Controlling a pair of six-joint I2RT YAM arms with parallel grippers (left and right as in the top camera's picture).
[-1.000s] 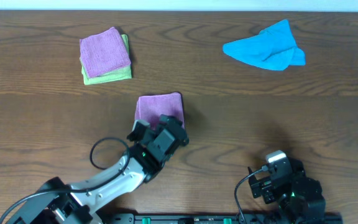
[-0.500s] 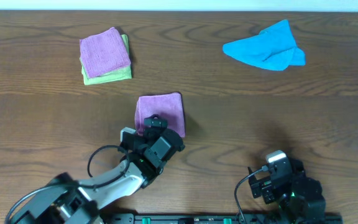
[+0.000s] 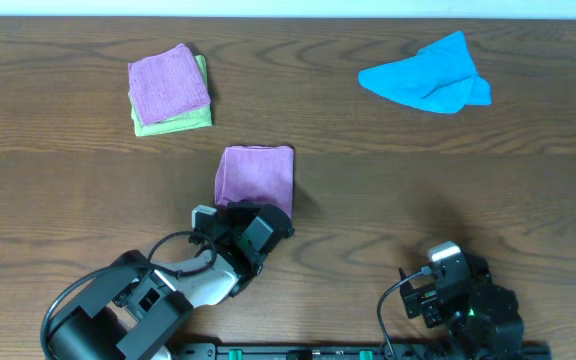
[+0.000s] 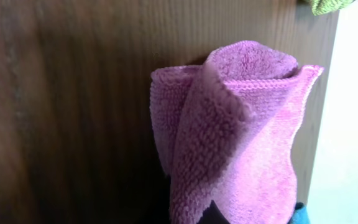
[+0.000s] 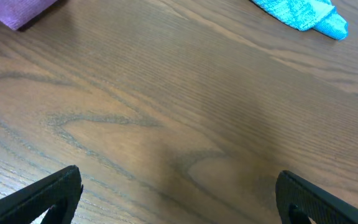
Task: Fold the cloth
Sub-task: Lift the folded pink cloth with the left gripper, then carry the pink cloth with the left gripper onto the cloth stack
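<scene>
The left hand (image 3: 252,216) is pinching the near edge of the purple cloth (image 3: 256,175), which lies at the middle of the wooden surface (image 3: 388,210). In the wrist view the cloth rises bunched and curled from the grip. This looks like the start of a fold. The pinched edge should travel low and straight over the far edge. It should be kept lightly taut so the curl opens out, and released only once the edges line up. The right hand (image 5: 179,196) sits spread and idle at the front right. A folded purple-on-green stack (image 3: 168,92) and a crumpled blue cloth (image 3: 426,80) lie well apart at the back.
</scene>
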